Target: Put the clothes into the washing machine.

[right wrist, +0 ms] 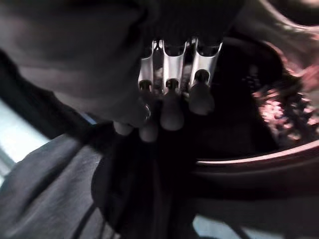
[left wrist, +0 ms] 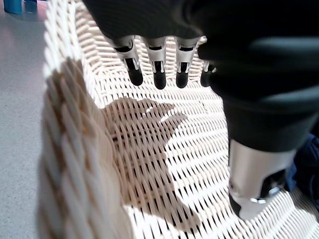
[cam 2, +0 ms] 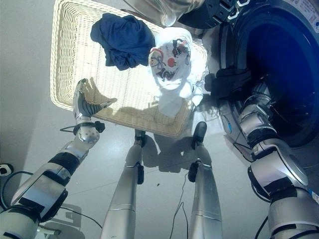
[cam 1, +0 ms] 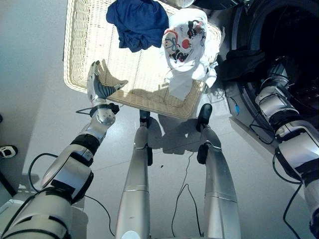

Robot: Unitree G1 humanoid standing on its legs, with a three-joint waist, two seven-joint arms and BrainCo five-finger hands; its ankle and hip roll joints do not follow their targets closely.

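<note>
The left hand [cam 1: 98,85] hangs over the near corner of the wicker basket [cam 1: 79,45], fingers [left wrist: 158,74] straight and relaxed, thumb apart, holding nothing. The right hand [right wrist: 167,107] is at the washing machine [cam 2: 279,59] opening, its fingers curled onto a dark garment [cam 2: 229,82] that drapes over the drum's rim. In the basket lie a navy blue garment [cam 1: 139,22] and, just beside it, a white garment [cam 1: 187,42] with a red and black printed design; no writing can be read.
</note>
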